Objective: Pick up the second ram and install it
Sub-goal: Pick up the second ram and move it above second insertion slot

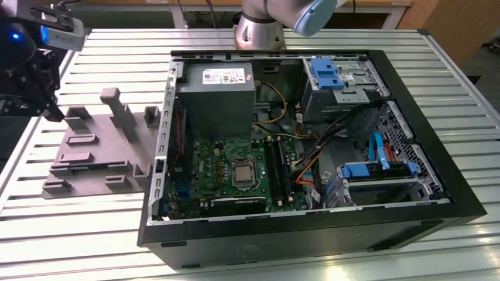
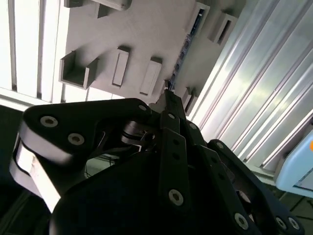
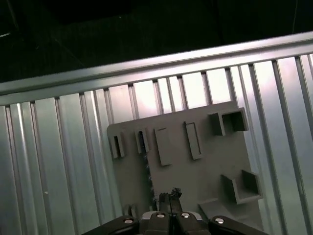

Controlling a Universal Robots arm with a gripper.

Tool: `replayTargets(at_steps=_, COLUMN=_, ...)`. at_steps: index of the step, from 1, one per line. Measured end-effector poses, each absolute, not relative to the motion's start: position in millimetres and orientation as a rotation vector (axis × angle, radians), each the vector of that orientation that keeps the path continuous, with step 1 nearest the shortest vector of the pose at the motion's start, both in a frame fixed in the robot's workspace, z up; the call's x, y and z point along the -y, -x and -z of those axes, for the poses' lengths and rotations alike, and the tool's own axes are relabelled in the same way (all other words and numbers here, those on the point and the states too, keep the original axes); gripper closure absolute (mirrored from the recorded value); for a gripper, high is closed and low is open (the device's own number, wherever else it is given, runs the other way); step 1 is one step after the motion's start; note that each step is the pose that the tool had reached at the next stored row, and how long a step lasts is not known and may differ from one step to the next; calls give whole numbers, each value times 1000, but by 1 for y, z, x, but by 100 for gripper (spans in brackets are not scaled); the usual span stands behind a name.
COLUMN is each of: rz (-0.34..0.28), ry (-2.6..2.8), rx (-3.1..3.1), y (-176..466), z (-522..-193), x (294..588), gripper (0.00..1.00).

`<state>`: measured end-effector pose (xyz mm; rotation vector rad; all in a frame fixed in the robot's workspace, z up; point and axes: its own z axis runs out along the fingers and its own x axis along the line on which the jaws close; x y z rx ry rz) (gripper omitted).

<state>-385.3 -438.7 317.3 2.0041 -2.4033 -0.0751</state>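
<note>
Now | gripper (image 3: 170,195) pinched together over tray (image 3: 205,176) | second ram (image 3: 145,171) edge-on, barely discernible

The arm (image 1: 262,29) is a fat round tube, shiny silver-grey, with a light blue cap (image 1: 312,14) on its bend. It stands just past the far wall of the computer case (image 1: 467,205). Off to the exterior view's left of the computer case, the end of the arm is black and blocky. A small grey box (image 1: 64,29) is fixed on it, and a little blue light (image 1: 14,36) glows next to the box. In the second wrist view the gripper (image 2: 168,94) is made of flat black bars with rounded ends. Round silver screws (image 2: 176,197) sit in the bars. One side has a pale strip (image 2: 29,169), maybe white plastic.
</note>
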Motion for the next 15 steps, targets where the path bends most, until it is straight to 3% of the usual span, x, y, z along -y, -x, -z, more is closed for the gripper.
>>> replayTargets(at_steps=15, rz=74, ry=-2155, rx=2265, y=385, z=-313, x=439, gripper=89)
